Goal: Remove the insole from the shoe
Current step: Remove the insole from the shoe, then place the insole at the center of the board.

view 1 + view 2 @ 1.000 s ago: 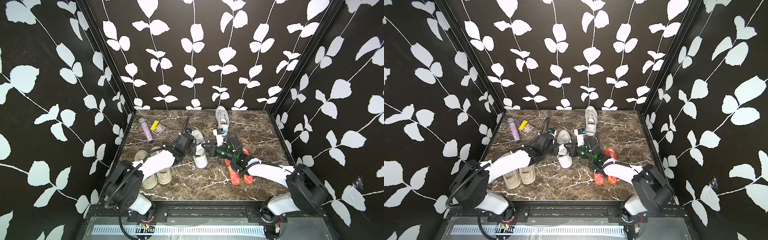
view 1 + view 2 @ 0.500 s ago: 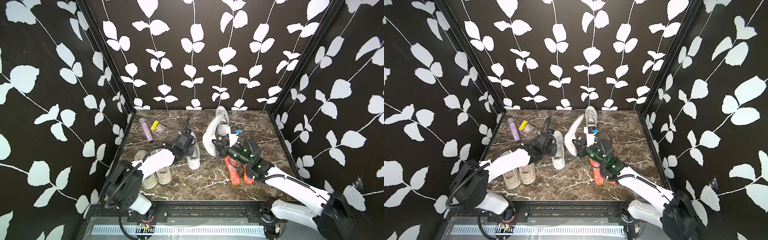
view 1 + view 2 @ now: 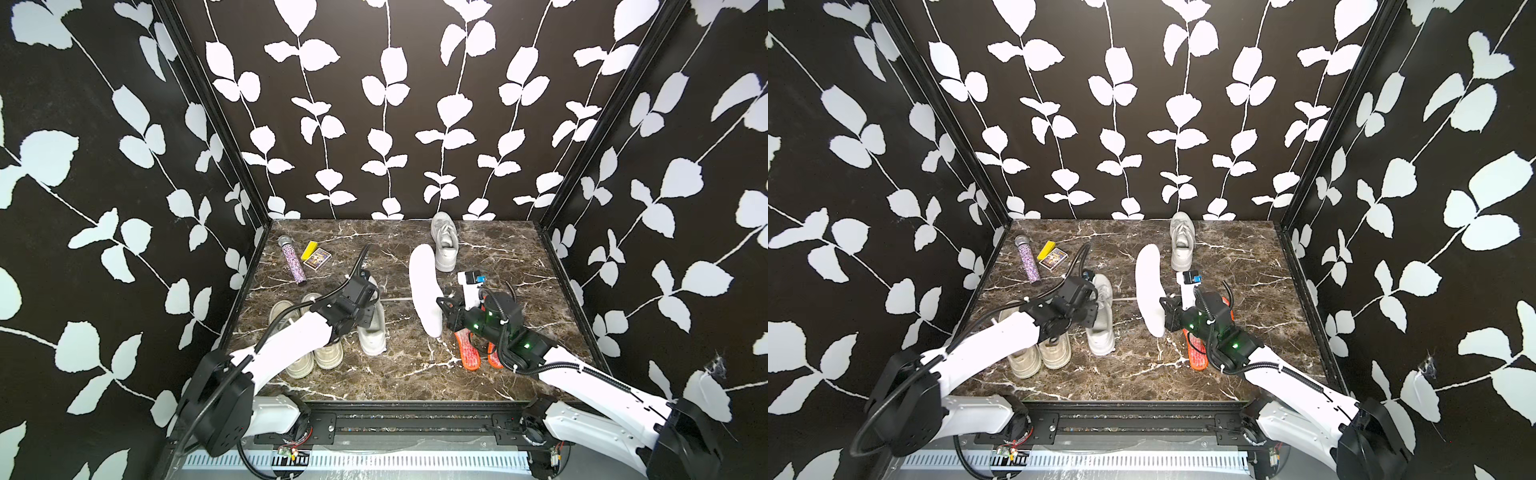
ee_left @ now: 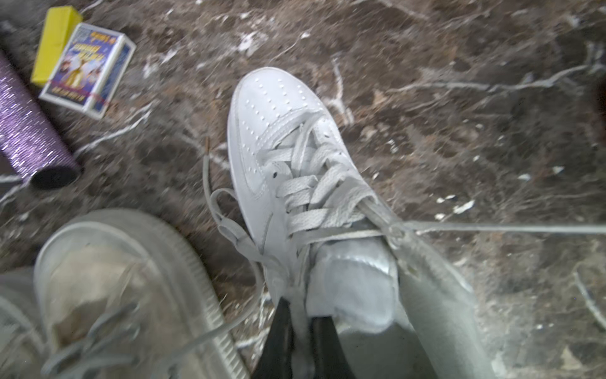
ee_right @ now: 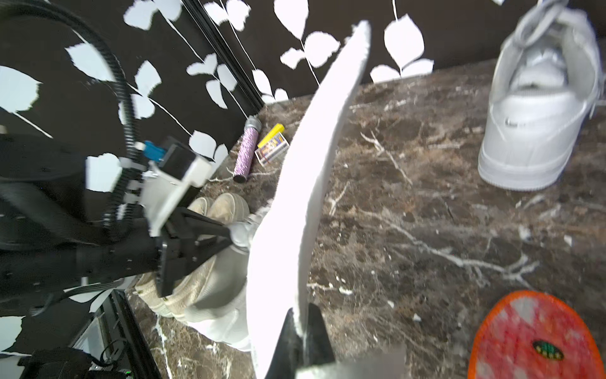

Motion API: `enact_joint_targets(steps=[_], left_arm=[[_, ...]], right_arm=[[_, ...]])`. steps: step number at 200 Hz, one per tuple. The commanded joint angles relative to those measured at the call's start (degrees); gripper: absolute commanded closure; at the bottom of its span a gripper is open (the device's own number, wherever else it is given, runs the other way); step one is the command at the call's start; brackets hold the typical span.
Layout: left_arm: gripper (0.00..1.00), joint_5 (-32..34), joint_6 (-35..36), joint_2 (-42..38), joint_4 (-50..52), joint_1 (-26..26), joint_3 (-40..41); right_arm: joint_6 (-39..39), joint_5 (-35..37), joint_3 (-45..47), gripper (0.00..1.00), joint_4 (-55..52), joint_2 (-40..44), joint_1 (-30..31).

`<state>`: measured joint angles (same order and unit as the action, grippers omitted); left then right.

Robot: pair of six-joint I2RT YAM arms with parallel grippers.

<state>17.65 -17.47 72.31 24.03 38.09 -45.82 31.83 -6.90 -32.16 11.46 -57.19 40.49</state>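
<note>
- Insole (image 3: 422,291), out of the shoe (image 3: 373,336), is clamped in our right jaws.
- Left jaws pinch the shoe's collar.
- We cannot read the box (image 4: 88,70) print.

your shoe (image 4: 278,131) looks like smooth white leather with flat cloth laces (image 4: 314,193); the insole (image 3: 424,286) is matt white, foam-like. you see a polished marble-look table (image 3: 415,374), a glittery purple tube (image 3: 294,266), ribbed-soled beige cloth shoes (image 4: 108,279).
</note>
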Motion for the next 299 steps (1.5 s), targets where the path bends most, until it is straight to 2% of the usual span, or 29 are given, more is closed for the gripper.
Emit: enact_joint_targets(steps=[1,55,85,99,154,179,204,220,236,299], left_arm=[[1.00,6.7,-3.3,-3.2,6.0,-1.1,2.3],[1.00,10.1,-4.4,-5.4,8.6,-4.5,3.3],[1.00,10.4,-3.9,-6.5,8.5,-5.0,3.5],[1.00,9.0,-3.3,-6.8,7.5,-5.0,3.8],[1.00,-3.7,0.7,-6.8,0.0,-5.0,5.1],[1.00,-0.3,-0.4,-5.6,1.4,-5.0,4.6],[1.00,1.5,-0.4,-5.8,1.9,-5.0,4.6],[1.00,1.6,-0.4,-6.2,1.8,-5.0,4.8],[1.00,1.6,-0.3,-6.4,1.7,-5.0,5.0],[1.00,4.3,0.0,-6.8,2.8,-5.0,5.3]], right_arm=[[2.6,-0.4,0.6,1.00,2.1,-0.8,-0.2],[6.8,-1.8,1.9,1.00,-1.2,-4.2,0.2],[11.3,0.2,2.4,1.00,-0.8,-8.1,3.8],[14.6,3.5,2.3,1.00,-2.6,-9.7,5.2],[24.2,11.5,3.8,1.00,-8.6,-12.7,6.6],[27.0,12.9,4.0,1.00,-11.4,-13.5,7.0],[26.7,13.3,3.0,0.90,-14.1,-14.1,7.0],[26.4,13.4,2.4,0.73,-15.4,-14.7,7.0],[25.3,12.8,1.4,0.62,-16.2,-15.3,7.0],[17.3,11.5,-3.0,0.46,-18.1,-14.5,7.3]])
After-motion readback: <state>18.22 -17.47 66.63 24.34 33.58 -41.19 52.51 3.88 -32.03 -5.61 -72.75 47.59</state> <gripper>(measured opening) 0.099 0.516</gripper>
